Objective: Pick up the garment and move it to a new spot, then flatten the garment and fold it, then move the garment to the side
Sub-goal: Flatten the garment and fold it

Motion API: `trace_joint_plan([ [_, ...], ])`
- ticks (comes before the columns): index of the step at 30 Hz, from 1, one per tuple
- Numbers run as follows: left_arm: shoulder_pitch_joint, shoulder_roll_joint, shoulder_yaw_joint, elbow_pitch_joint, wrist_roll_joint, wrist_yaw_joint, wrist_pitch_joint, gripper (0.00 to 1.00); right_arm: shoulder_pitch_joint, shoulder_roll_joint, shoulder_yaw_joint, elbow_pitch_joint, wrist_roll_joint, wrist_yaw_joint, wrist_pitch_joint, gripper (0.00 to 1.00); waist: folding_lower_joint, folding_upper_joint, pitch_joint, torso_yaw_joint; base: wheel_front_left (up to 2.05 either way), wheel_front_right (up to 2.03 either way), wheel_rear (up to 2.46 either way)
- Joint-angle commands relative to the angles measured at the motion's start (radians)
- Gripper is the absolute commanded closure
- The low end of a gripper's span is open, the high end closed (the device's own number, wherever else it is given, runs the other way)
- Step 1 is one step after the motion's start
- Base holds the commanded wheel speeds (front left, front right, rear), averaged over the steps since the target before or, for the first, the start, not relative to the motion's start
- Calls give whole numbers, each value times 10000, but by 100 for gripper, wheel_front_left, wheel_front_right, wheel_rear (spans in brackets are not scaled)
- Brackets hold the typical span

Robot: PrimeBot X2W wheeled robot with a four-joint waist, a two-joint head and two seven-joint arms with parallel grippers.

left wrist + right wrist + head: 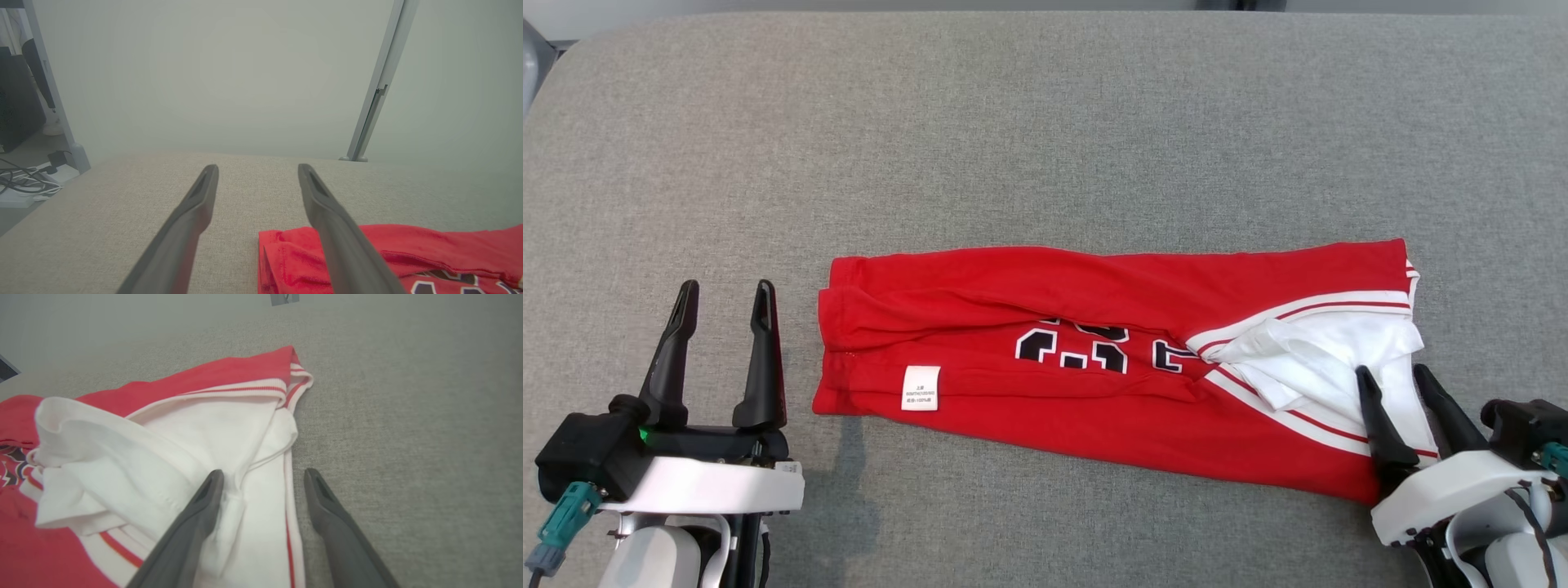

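A red garment (1045, 343) with white, red-striped trim, black numbers and a small white label lies folded into a long band across the middle of the grey surface. My left gripper (725, 296) stands open just left of its left end, nothing between the fingers; the left wrist view has that red end (294, 253) beside the right finger. My right gripper (1392, 374) is open over the garment's white right end (171, 457), its left finger over the white cloth and its right finger over the bare grey surface.
The grey fabric-covered surface (1045, 147) stretches wide behind and around the garment. In the left wrist view, a slanted grey post (378, 90) rises beyond the far edge, and cables (24, 183) lie on the floor at the left.
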Motion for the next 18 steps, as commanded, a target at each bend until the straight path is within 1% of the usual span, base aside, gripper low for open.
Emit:
trace_joint_plan([
  [1, -121, -14, 29, 33, 83, -76, -28, 0, -102, 16, 250, 357, 171, 1, 202, 0, 0, 0, 25, 43, 0, 0, 0],
  [2, -134, -22, 31, 45, 96, -90, -28, 0, -145, 19, 341, 479, 250, 2, 255, 0, 0, 0, 33, 51, 0, 0, 0],
  [3, -148, -31, 36, 50, 103, -84, -28, 0, -195, 28, 416, 564, 357, 2, 268, 45, 0, 0, 35, 53, 0, 0, 0],
  [4, -156, -38, 46, 57, 112, -88, -28, 0, -229, 28, 470, 637, 420, 2, 292, 80, 0, 0, 32, 45, 0, 0, 0],
  [5, -158, -45, 59, 64, 118, -105, -28, 0, -256, -5, 516, 692, 470, 2, 295, 100, 0, 0, 29, 34, 0, 0, 0],
  [9, -151, -51, 91, 70, 122, -152, -28, 0, -360, -158, 651, 689, 643, -2, 142, 100, 0, 0, 9, -23, 0, 0, 0],
  [11, -132, -55, 112, 56, 95, -178, -28, 0, -383, -339, 616, 626, 741, -4, 21, 100, 0, 0, -12, -96, 0, 0, 0],
  [15, -53, -29, 171, -8, 70, -171, -27, 0, -342, -832, 255, 443, 814, -13, -250, 100, 0, 0, -21, -310, 0, 0, 0],
  [18, -78, -7, 204, -38, 52, -164, -29, 0, -231, -1294, -284, 343, 766, -12, -381, 100, 0, 0, 4, -474, 0, 0, 0],
])
